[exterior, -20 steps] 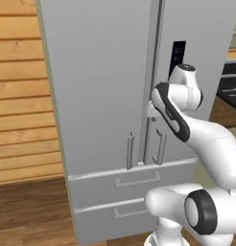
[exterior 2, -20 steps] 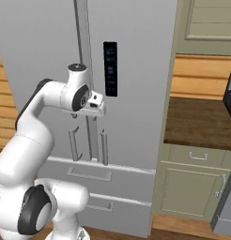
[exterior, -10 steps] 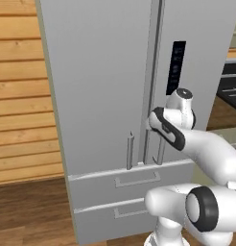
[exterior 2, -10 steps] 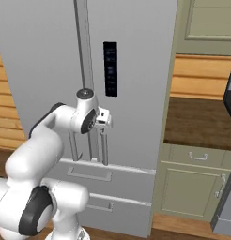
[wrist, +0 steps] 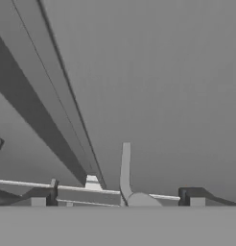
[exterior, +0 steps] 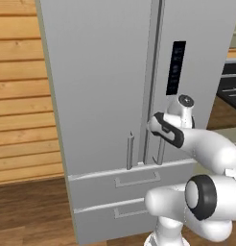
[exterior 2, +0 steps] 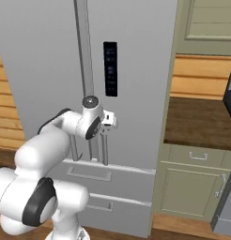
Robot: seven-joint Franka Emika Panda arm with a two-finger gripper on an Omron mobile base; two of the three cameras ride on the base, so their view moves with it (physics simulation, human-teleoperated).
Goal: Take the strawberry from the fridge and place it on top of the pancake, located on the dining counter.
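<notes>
The fridge (exterior: 100,86) is a tall light-grey French-door unit, and both its doors are shut. The strawberry is hidden behind them. The pancake and the dining counter are out of view. My gripper (exterior 2: 108,123) is held against the lower part of the right door, at the top of its bar handle (exterior 2: 105,151). In the hand view the gripper (wrist: 117,196) is open, its two dark fingertips (wrist: 45,194) spread wide. A slim handle (wrist: 124,168) rises between them without touching either. From the left base view my forearm covers the hand in front of the right door's handle (exterior: 160,153).
Two drawers (exterior: 135,180) sit below the fridge doors. A black display panel (exterior 2: 110,69) is on the right door. A wooden plank wall (exterior: 19,96) stands to the left. Pale green cabinets (exterior 2: 197,187) with a dark countertop stand to the right.
My hand has come down from beside the display panel to the level of the door handles. The jaws have stayed wide. The fridge has stayed shut.
</notes>
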